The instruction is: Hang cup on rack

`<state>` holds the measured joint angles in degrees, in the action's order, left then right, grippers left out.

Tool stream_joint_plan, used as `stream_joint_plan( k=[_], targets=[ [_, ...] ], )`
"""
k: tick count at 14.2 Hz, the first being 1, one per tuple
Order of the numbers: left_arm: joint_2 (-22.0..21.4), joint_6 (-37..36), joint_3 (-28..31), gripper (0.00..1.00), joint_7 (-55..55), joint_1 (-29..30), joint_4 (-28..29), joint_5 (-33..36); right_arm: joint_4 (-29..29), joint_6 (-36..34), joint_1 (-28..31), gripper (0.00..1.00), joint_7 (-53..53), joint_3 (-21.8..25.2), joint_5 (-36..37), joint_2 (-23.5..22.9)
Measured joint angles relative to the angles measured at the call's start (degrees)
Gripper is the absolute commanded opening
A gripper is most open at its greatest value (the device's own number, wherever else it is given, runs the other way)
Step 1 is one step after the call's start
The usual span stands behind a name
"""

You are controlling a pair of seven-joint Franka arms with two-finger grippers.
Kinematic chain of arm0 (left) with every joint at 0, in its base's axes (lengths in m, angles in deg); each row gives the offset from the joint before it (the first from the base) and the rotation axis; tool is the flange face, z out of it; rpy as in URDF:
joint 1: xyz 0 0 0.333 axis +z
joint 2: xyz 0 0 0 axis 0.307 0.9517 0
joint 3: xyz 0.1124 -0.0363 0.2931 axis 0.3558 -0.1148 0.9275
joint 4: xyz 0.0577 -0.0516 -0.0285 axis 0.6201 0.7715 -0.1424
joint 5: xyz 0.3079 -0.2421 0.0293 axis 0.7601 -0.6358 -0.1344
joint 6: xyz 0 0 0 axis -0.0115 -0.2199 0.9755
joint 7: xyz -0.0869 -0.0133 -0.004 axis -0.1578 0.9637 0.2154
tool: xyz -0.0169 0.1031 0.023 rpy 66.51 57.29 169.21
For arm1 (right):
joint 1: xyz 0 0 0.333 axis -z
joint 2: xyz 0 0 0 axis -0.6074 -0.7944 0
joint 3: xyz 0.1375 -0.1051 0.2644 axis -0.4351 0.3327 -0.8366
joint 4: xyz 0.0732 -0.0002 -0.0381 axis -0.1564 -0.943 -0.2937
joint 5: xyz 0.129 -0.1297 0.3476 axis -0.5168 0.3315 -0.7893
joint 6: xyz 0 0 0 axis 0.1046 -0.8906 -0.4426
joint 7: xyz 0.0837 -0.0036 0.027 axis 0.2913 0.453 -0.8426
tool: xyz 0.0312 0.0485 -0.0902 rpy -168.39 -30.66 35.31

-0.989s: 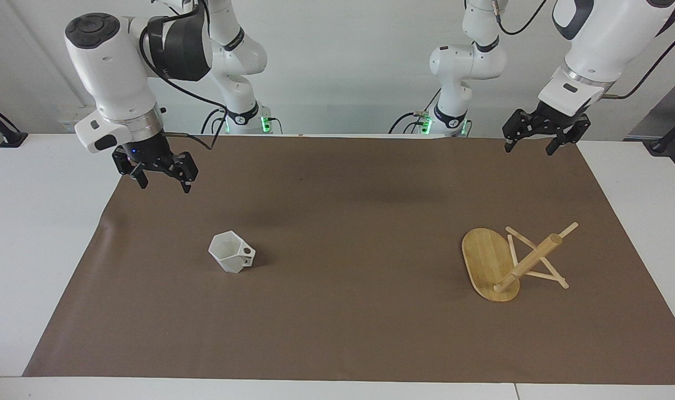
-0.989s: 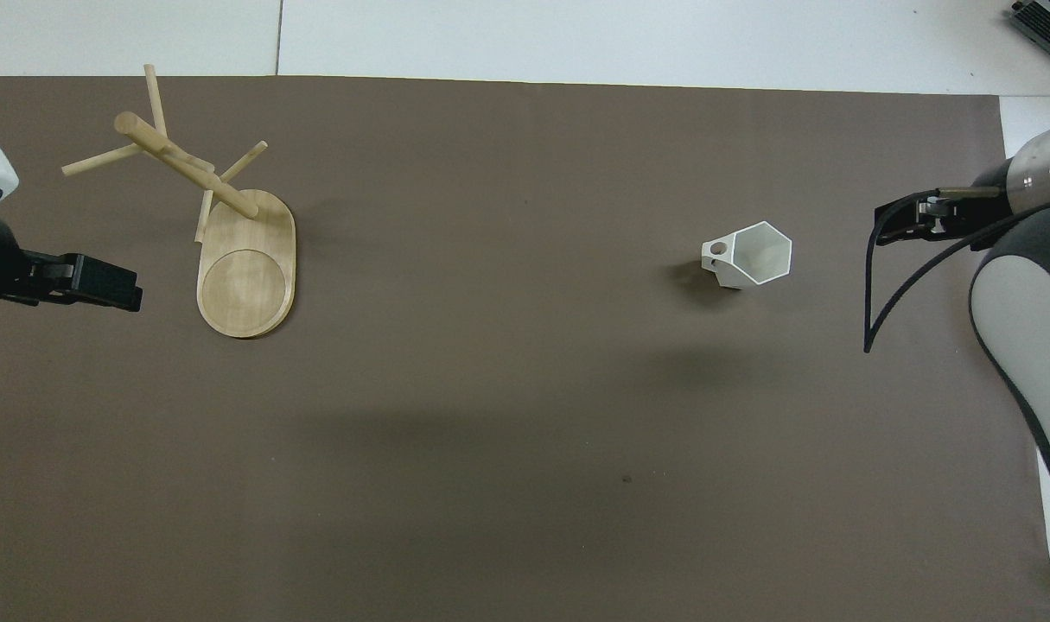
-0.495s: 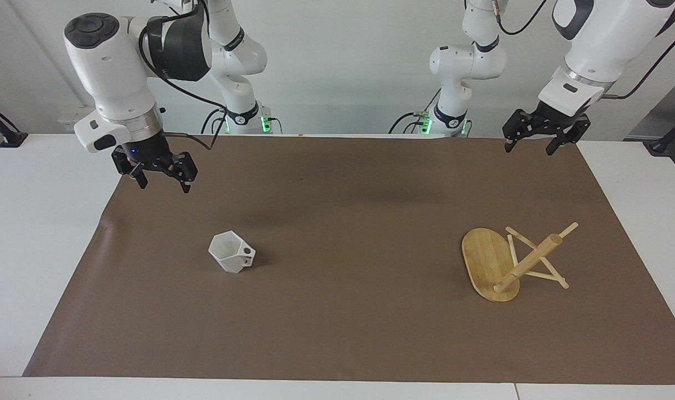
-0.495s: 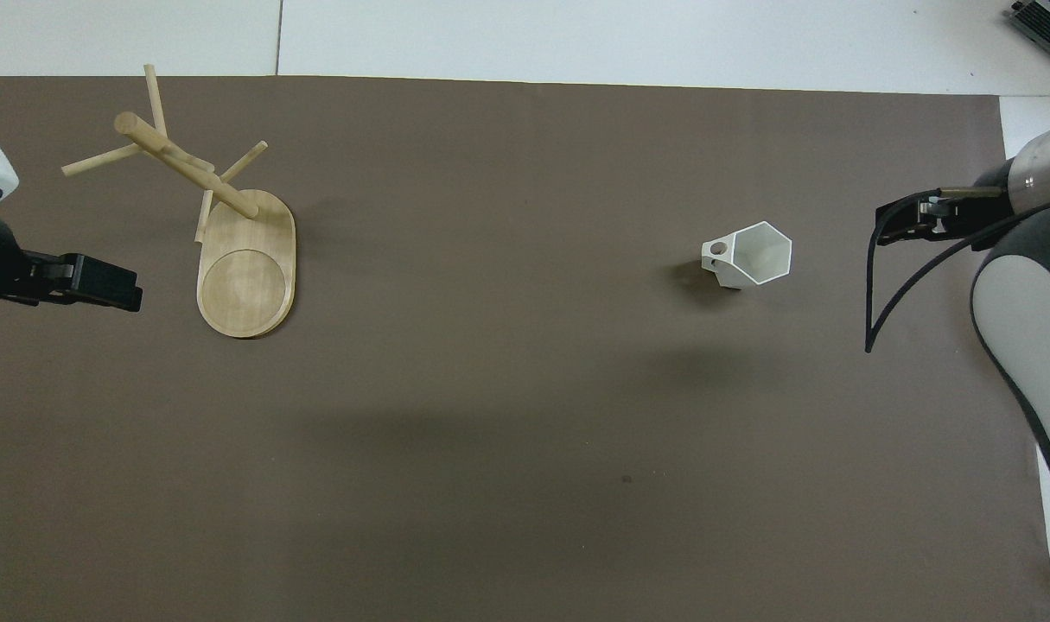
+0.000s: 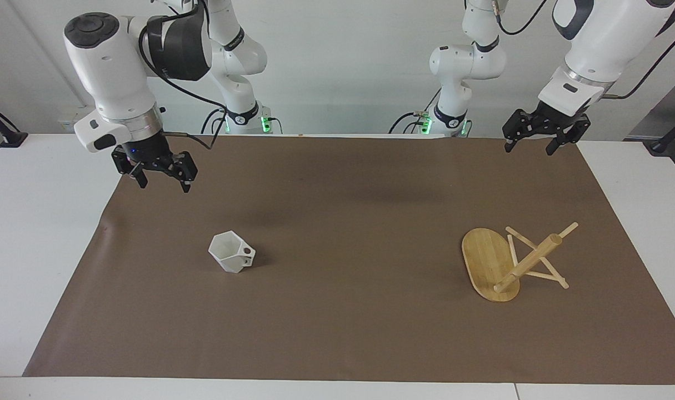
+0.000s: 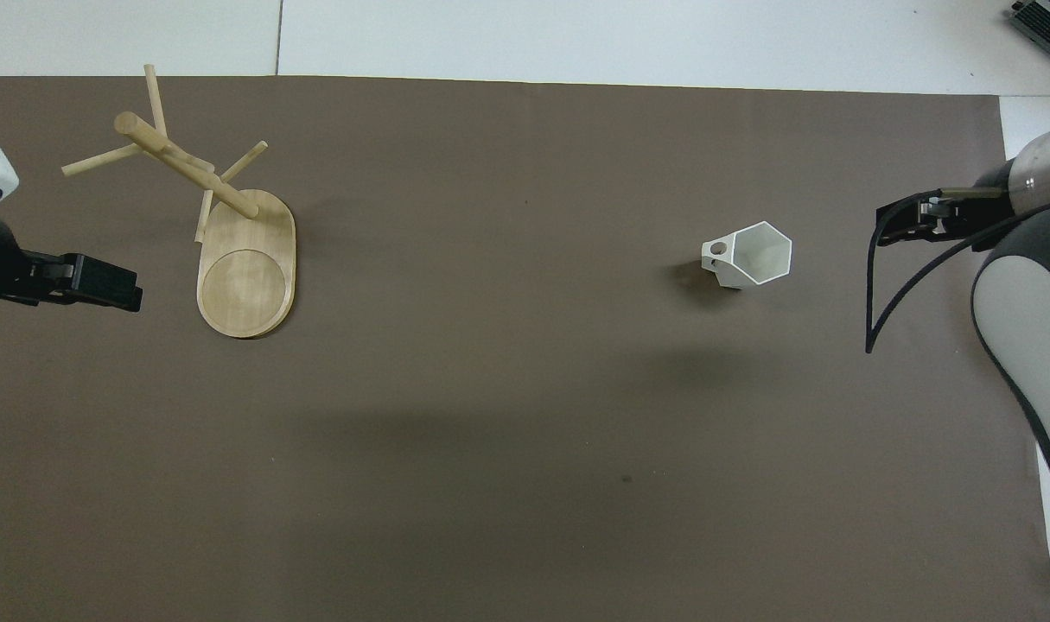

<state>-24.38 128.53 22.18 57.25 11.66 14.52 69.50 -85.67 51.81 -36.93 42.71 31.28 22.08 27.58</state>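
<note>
Observing from my console: cup (image 5: 231, 253) upright on the bench mat (image 5: 348, 333) toward the right arm's end, rack (image 5: 509, 264) toward the left arm's; left gripper (image 5: 537, 145) and right gripper (image 5: 159, 180) both wide, empty, raised.

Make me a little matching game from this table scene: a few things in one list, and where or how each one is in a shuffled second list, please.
Things:
1. cup
2. rack
3. left gripper
4. right gripper

Descriptions:
A. light wood, standing toward the left arm's end of the brown mat
B. jaws open, empty, up in the air over the mat's corner at the left arm's end
C. white, sitting alone on the mat toward the right arm's end
D. jaws open, empty, up in the air over the mat at the right arm's end

Pairs: 1-C, 2-A, 3-B, 4-D
</note>
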Motion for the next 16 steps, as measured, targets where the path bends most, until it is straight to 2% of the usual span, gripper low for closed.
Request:
stream_joint_plan(
  k=[10,16],
  targets=[
    [0.0,0.0,0.0,1.0,0.0,0.0,0.0,0.0,0.0,0.0,0.0,1.0,0.0,0.0,0.0,0.0],
    [0.0,0.0,0.0,1.0,0.0,0.0,0.0,0.0,-0.9,0.7,0.1,1.0,-2.0,0.2,-2.6,0.0]
  ],
)
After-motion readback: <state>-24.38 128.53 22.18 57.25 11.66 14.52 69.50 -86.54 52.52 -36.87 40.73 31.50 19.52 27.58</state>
